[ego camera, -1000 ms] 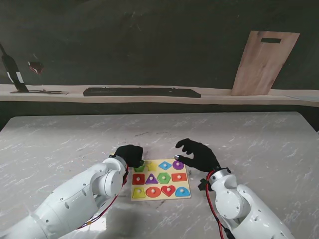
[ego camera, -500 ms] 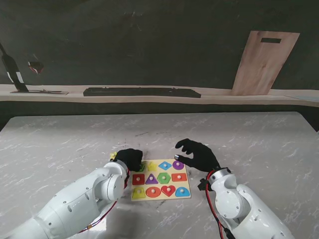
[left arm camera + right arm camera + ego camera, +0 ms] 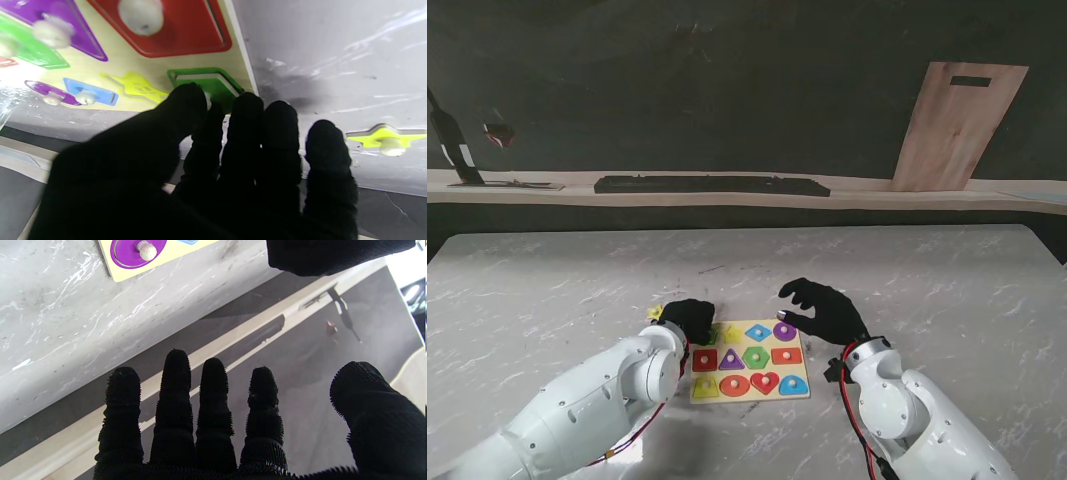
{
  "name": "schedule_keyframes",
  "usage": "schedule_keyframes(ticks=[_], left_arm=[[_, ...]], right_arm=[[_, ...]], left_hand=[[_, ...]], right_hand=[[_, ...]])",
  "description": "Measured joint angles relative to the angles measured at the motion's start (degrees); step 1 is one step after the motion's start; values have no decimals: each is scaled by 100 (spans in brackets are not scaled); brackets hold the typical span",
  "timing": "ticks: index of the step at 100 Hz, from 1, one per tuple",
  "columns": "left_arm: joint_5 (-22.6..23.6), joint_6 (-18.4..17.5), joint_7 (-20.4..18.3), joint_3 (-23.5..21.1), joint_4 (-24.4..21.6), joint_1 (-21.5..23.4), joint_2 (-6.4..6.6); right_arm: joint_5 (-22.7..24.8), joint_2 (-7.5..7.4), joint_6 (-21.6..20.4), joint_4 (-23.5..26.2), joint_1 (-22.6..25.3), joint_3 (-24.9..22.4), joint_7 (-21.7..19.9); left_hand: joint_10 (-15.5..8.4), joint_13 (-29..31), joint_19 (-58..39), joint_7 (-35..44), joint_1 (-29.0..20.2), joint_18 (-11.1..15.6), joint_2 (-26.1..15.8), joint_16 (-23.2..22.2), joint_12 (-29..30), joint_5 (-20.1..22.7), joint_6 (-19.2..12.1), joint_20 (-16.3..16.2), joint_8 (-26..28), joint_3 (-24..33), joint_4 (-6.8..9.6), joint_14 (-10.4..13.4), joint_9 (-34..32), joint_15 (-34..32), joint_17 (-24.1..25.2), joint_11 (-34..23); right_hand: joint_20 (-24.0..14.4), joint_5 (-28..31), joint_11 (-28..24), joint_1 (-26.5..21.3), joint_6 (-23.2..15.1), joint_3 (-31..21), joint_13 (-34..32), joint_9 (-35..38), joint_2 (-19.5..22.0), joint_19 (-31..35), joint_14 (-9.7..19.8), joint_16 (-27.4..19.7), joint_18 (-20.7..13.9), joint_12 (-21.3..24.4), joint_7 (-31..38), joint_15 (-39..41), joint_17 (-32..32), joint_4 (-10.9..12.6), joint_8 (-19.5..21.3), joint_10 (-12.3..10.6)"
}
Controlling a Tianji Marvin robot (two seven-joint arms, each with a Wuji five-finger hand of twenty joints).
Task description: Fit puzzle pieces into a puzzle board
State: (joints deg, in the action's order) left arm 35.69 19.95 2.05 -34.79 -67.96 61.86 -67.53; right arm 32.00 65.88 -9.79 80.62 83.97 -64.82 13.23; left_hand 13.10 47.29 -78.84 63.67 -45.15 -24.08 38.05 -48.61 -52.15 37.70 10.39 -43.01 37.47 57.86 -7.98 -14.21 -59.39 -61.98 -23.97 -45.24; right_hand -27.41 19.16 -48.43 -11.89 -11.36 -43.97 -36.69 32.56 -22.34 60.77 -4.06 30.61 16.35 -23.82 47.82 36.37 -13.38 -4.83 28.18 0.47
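The yellow puzzle board point(image 3: 749, 398) lies near me, with several coloured knobbed pieces seated in it. My left hand point(image 3: 689, 317) is at the board's far left corner. In the left wrist view its thumb and index finger point(image 3: 186, 100) pinch the white knob of the green piece point(image 3: 213, 83), which sits tilted in its recess. The star-shaped recess point(image 3: 135, 86) beside it holds no piece. A yellow star piece point(image 3: 655, 312) point(image 3: 383, 138) lies on the table left of that hand. My right hand point(image 3: 822, 310) hovers open by the purple round piece point(image 3: 133, 250).
The marble table point(image 3: 927, 280) stretches all around the board. A low ledge at the back carries a long black bar point(image 3: 712, 185), and a wooden cutting board point(image 3: 957, 125) leans on the wall at the far right.
My left hand has moved slightly down, uncovering the yellow star on the table beside it. The right hand has not moved.
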Motion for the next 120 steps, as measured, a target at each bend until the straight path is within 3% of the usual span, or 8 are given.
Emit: schedule_keyframes(ticks=[72,103,120], left_arm=[[143,0,-135,-8,-121,60,54],[141,-3,-41,77,1,-30,32],[216,30,-89,85,-27,-33,45]], right_arm=[[15,0,-8,25,20,-32,21],[19,0,-11,42,35,-44,30],[21,0,-16,55,49,-61,28]], left_hand=[[1,-13,0,75,-4,0,-77,-5,-49,-58,82,-1,-83,-49,0,-2,98,-46,59,-65],[59,-119,87,76,-299,0,-491,-5,147,-56,9,-1,-319,-1224,5,-58,339,-46,221,-203],[63,-173,89,76,-365,0,-587,-5,228,-56,7,-1,-378,-1525,7,-61,412,-43,272,-272]], right_hand=[[0,0,0,0,0,1,0,0,1,1,0,0,0,0,0,1,2,0,0,0],[0,163,-23,-5,0,2,-1,118,1,3,0,0,0,0,0,4,2,1,0,0],[0,220,-52,-7,0,2,-3,118,8,6,0,0,0,0,20,11,2,1,0,0]])
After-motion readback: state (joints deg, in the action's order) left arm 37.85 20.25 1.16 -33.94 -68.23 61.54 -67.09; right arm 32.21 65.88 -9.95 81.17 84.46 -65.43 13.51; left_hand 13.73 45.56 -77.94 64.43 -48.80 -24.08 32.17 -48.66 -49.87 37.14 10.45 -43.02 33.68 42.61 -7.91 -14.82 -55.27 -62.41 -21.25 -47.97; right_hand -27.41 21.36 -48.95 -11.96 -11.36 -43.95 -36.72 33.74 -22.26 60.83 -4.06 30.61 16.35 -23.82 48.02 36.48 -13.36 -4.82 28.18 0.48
